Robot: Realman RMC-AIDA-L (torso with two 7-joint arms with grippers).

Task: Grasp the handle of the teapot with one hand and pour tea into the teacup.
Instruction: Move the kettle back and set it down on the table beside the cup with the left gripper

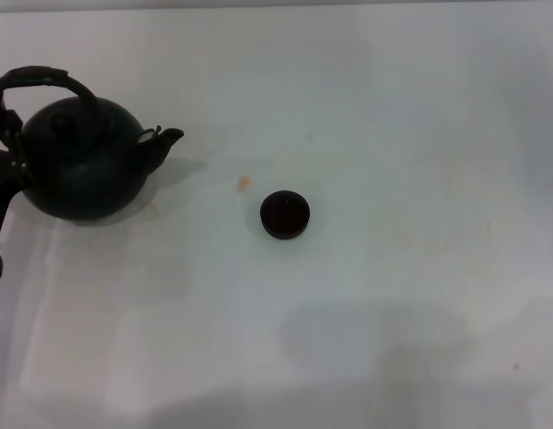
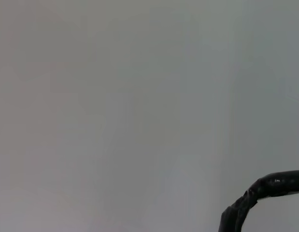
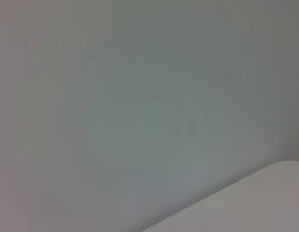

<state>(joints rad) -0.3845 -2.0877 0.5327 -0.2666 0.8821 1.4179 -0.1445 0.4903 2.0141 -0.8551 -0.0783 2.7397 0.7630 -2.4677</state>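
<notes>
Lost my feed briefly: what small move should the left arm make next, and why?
Probably open the left gripper to release the handle. It sits at the handle's left end, the teapot looks still set on the table, and the teacup waits off its spout.

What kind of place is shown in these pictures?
Probably a plain test bench, not a home kitchen: a bare white table carries only a black teapot with an arched handle and a small dark teacup. A faint orange stain marks the surface between them.
</notes>
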